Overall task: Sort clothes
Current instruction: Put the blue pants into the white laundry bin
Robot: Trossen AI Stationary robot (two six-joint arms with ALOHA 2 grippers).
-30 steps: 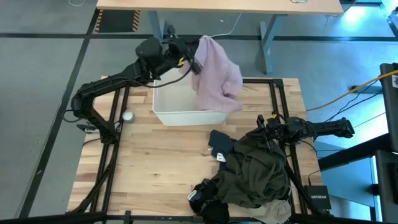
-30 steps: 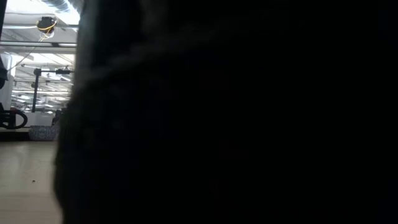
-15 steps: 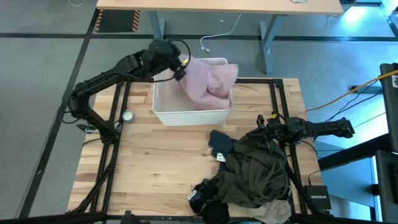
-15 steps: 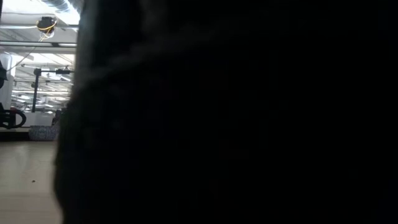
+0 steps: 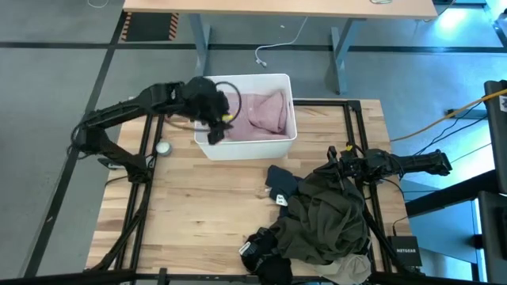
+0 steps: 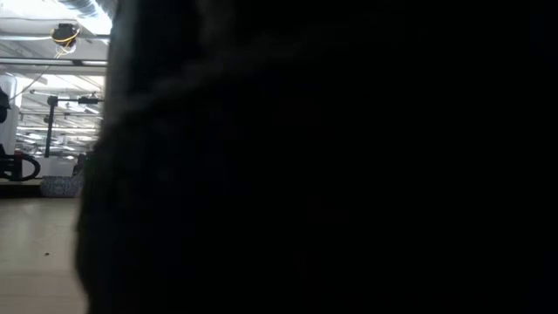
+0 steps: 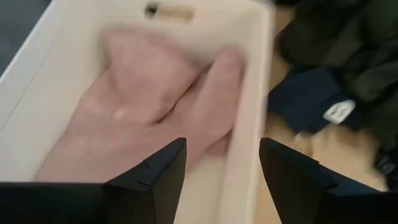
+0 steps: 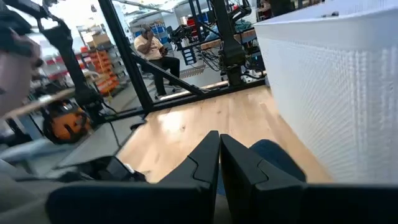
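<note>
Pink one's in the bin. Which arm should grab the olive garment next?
Probably the right: its claw sits shut at the olive garment's edge. The left claw hangs open over the white bin, farther away.

You have five garments to count: one pink garment point(image 5: 263, 113) lying in the bin at twelve o'clock, and four on the tabletop around five o'clock, namely one dark olive garment point(image 5: 329, 222), one navy garment point(image 5: 283, 183), one black garment and one beige-grey garment point(image 5: 353, 269). You see one white bin point(image 5: 243, 148), one wooden table point(image 5: 198, 206), and two grippers: the left gripper point(image 7: 219, 163) and the right gripper point(image 8: 219, 163)
</note>
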